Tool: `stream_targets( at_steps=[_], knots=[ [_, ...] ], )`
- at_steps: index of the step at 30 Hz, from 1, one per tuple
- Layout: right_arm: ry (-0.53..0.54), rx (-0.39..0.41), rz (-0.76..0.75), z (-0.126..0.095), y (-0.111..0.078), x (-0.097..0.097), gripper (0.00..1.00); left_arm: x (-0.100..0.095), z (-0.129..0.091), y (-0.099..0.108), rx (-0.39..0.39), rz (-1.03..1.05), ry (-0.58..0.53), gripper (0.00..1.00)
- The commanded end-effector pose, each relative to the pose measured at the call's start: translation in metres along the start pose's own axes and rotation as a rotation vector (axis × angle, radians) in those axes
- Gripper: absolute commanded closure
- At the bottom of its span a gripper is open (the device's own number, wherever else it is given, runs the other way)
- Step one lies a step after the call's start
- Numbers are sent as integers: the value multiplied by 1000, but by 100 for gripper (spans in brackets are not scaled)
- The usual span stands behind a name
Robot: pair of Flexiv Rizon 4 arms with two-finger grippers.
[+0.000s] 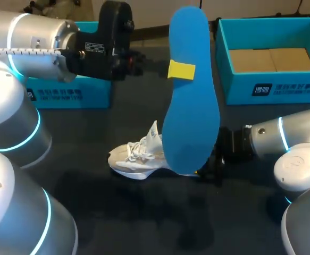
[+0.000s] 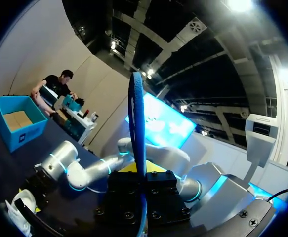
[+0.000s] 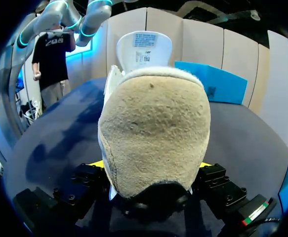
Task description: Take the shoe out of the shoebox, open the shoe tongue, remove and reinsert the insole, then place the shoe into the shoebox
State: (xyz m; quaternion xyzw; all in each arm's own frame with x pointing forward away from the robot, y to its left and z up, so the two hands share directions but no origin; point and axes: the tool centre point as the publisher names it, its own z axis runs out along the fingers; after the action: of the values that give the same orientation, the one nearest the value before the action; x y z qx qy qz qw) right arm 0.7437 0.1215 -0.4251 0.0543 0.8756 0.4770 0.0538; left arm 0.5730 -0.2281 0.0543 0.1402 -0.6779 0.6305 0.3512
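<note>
Near our side of the dark table (image 1: 144, 223), our right gripper (image 1: 212, 167) is clamped on the heel of the white lace-up sneaker (image 1: 136, 156), which sits on the tabletop with its toe toward our left. From the right wrist we see the yellow fingertips (image 3: 98, 163) pressing the tan, fuzzy heel from both sides, spread about as wide as the heel, and the white tongue (image 3: 144, 47) stands up ahead of them. Higher and farther back, our left gripper (image 1: 178, 70) pinches the long bright blue foam insole (image 1: 189, 117), its fingers drawn narrow on the thin sheet. One yellow tip shows against the insole's face and the other is hidden behind it. The insole hangs upright, and its broad lower end covers the sneaker's heel and part of our right gripper's fingers in the head view. From the left wrist we see it only edge-on, rising out of the black finger mounts. Beyond, a teal cardboard shoebox (image 1: 271, 79) stands open at the far right. At the far left, a second teal box part (image 1: 69, 95) is mostly hidden by our left arm, so we cannot tell lid from box.
</note>
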Motion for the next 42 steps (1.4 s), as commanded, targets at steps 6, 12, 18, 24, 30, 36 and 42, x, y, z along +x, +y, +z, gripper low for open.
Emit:
stream_targets(
  at_steps=[6, 12, 18, 24, 30, 36, 42],
  knots=[
    [-1, 3, 0, 2, 0, 1, 90, 0, 1, 2, 4, 1, -1, 100],
    [-1, 3, 0, 2, 0, 1, 0, 0, 1, 2, 4, 1, -1, 100],
    [-1, 3, 0, 2, 0, 1, 0, 0, 1, 2, 4, 1, -1, 100],
    [9, 26, -21, -6, 4, 3, 0, 0, 1, 2, 4, 1, -1, 100],
    [-11, 82, -36, -19, 10, 4, 0, 0, 1, 2, 4, 1, -1, 100],
    [-5, 146, -43, -26, 14, 5, 0, 0, 1, 2, 4, 1, -1, 100],
    [-11, 236, -37, -36, 19, 6, 0, 0, 1, 2, 4, 1, -1, 100]
  ],
)
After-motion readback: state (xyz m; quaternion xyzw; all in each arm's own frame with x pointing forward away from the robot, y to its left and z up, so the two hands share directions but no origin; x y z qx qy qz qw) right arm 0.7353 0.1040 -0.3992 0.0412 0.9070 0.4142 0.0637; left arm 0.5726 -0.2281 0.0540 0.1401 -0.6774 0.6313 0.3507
